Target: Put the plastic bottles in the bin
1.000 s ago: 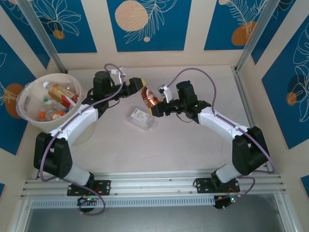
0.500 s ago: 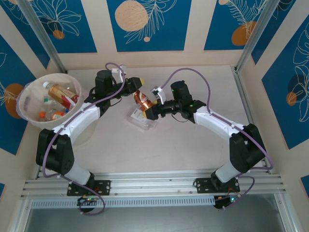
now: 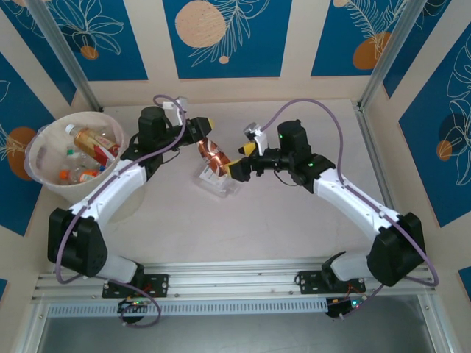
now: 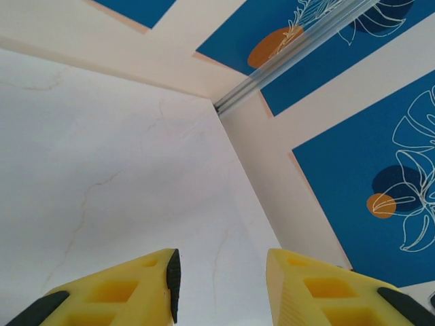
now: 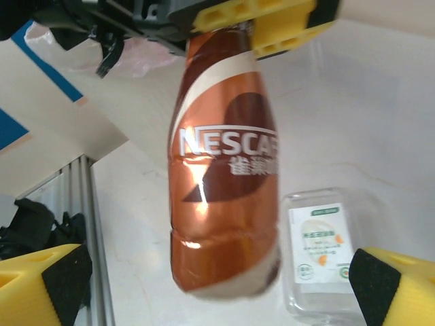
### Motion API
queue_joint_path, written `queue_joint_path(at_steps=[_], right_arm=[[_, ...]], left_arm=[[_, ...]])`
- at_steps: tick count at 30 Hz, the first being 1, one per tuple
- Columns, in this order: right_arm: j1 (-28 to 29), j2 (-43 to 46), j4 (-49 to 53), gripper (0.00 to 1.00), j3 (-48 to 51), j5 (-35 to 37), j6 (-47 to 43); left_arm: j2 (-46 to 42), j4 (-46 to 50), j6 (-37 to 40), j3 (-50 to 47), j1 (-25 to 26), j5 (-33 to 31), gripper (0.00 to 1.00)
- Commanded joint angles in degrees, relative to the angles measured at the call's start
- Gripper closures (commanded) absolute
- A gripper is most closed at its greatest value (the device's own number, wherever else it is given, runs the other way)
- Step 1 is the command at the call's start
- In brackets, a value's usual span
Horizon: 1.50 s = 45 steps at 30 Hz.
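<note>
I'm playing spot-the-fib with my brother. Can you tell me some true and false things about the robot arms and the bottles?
1. The left gripper holds the brown bottle by its top. True.
2. The right gripper is squeezing the brown bottle. False: its fingers are wide open, one on each side of the bottle and not touching it.
3. The clear bottle stands upright. False: it lies on its side on the table.
4. The bin has bottles in it. True.
5. The brown bottle is inside the bin. False: it hangs over the table, above the clear bottle.
</note>
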State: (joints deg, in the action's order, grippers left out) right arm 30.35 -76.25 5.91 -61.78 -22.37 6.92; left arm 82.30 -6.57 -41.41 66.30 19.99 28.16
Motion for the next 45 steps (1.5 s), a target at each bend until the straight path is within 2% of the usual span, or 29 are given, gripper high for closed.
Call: queue_joint_path(at_steps=[1,5,6,10,16,18,19,23,25,26,27,28,29,31,33,37,39,40,41,45], right_arm=[[-0.95,2.86,1.55,0.01,2.26,8.42,-0.64],[-3.48,3.26,0.39,0.01,3.59,21.23,5.04],[-4.48,2.98,0.8,0.01,3.6,23.32,6.77],[-9.51,0.33,4.87,0.01,2.79,30.48,16.55],[-13.78,-2.58,5.97,0.01,3.16,27.3,23.3],[-13.82,-2.82,5.78,0.01,2.83,26.26,23.45],[-13.8,-2.88,5.78,0.01,2.57,25.75,23.49],[-13.78,-2.85,5.62,0.01,2.1,25.56,23.3],[-13.8,-2.88,5.36,0.01,1.97,25.63,23.1],[-13.86,-3.03,5.19,0.01,1.93,25.6,23.01],[-13.83,-3.04,5.04,0.01,1.86,25.6,22.97],[-13.86,-3.28,4.91,0.01,1.84,25.56,22.88],[-13.95,-3.46,4.64,0.01,1.75,25.5,22.87],[-14.07,-3.87,4.3,0.01,1.53,25.13,22.97],[-14.08,-4.06,3.98,0.01,1.33,24.32,22.97],[-14.08,-3.84,4.73,0.01,0.96,23.42,22.01],[-14.01,-3.8,4.64,0.01,0.98,23.71,21.59],[-14.03,-3.79,4.63,0.01,1.04,23.83,21.38],[-14.09,-3.88,4.53,0.01,0.98,23.8,21.41],[-14.02,-4.38,3.63,0.01,0.91,22.6,21.64]], left_arm=[[-3.09,1.7,3.26,-0.68,-0.89,-2.09,1.0],[-6.27,1.57,7.56,0.17,-0.93,5.12,1.0],[-7.46,3.42,8.9,0.68,-0.93,4.8,1.0],[-13.85,15.52,17.97,3.39,-1.0,-6.31,1.0],[-21.13,27.17,25.73,9.71,-1.0,-21.67,1.0],[-22.93,31.33,27.88,13.39,-1.0,-29.52,1.0],[-23.79,33.85,28.95,15.63,-1.0,-35.57,1.0],[-25.58,38.0,35.24,21.36,-1.0,-67.99,1.0],[-25.0,34.51,41.43,21.78,-1.8,-82.17,1.0],[-24.16,34.08,43.25,22.58,-3.68,-85.57,1.0],[-23.04,36.81,41.78,24.32,-6.68,-84.5,1.0],[-21.36,43.7,36.92,27.41,-11.51,-78.6,1.0],[-19.26,50.06,31.74,30.27,-17.61,-69.56,1.0],[-15.84,54.99,27.72,31.95,-25.22,-59.95,1.0],[-13.68,55.7,25.5,31.19,-30.67,-56.1,1.0],[-12.8,54.37,18.99,25.82,-42.13,-37.13,1.0],[-12.92,52.85,16.3,21.35,-45.89,-30.28,1.0],[-13.12,52.31,15.61,18.82,-46.9,-28.77,0.92],[-13.3,52.34,15.55,16.58,-47.24,-29.43,0.79],[-13.06,52.45,16.25,9.98,-47.39,-33.42,0.59]])
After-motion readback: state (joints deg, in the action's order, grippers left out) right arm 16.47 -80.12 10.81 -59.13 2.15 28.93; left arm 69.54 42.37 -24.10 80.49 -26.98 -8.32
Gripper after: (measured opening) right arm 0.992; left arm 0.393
